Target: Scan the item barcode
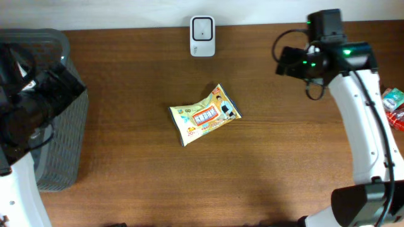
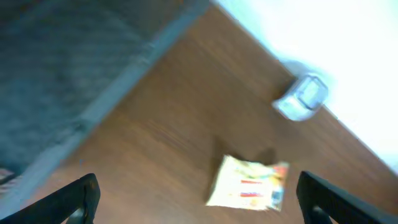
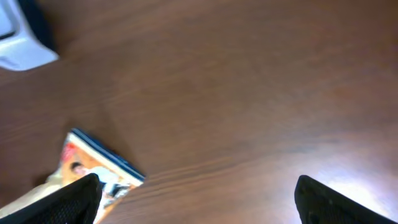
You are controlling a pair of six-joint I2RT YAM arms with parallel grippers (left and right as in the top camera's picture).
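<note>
The item, a yellow snack packet (image 1: 205,115), lies flat and printed side up in the middle of the brown table; no barcode shows on it. A white scanner (image 1: 202,36) stands at the table's far edge, behind the packet. My left gripper (image 1: 63,85) hovers at the far left, wide open and empty. In the left wrist view the packet (image 2: 249,182) lies ahead between the open fingers, with the scanner (image 2: 301,98) beyond. My right gripper (image 1: 285,61) is raised at the back right, open and empty. Its wrist view shows the packet (image 3: 93,171) at lower left and the scanner (image 3: 22,37) at upper left.
A grey mesh basket (image 1: 63,151) sits at the left edge under the left arm and fills the upper left of the left wrist view (image 2: 62,74). More packets (image 1: 394,107) lie at the right edge, behind the right arm.
</note>
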